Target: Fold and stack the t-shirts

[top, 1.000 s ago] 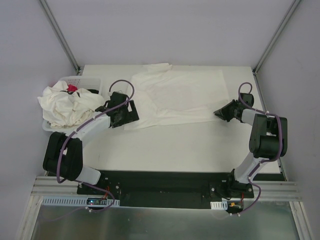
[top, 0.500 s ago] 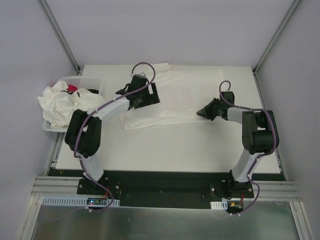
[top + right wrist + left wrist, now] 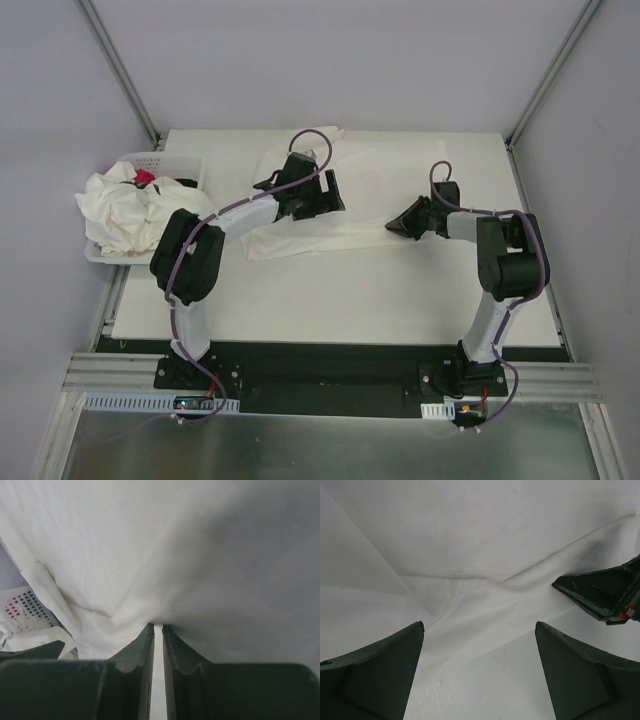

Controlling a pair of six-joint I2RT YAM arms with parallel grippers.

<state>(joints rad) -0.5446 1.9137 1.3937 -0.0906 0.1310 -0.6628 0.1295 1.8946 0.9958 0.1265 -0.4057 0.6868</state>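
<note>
Over flat t-shirt (image 3: pixel 380 185) left gripper (image 3: pixel 480 630) spread open, right gripper (image 3: pixel 158 627) apparently pinching its fabric; far-left basket (image 3: pixel 170 160) holds crumpled t-shirts (image 3: pixel 125 210), red packet (image 3: pixel 145 177) lettering unreadable.

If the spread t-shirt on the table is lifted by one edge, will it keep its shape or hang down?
Probably it hangs limp: the spread t-shirt puckers into soft folds at the right gripper. It looks thin and light, lying flat on the table. Pushed, it would likely bunch rather than slide whole.
</note>
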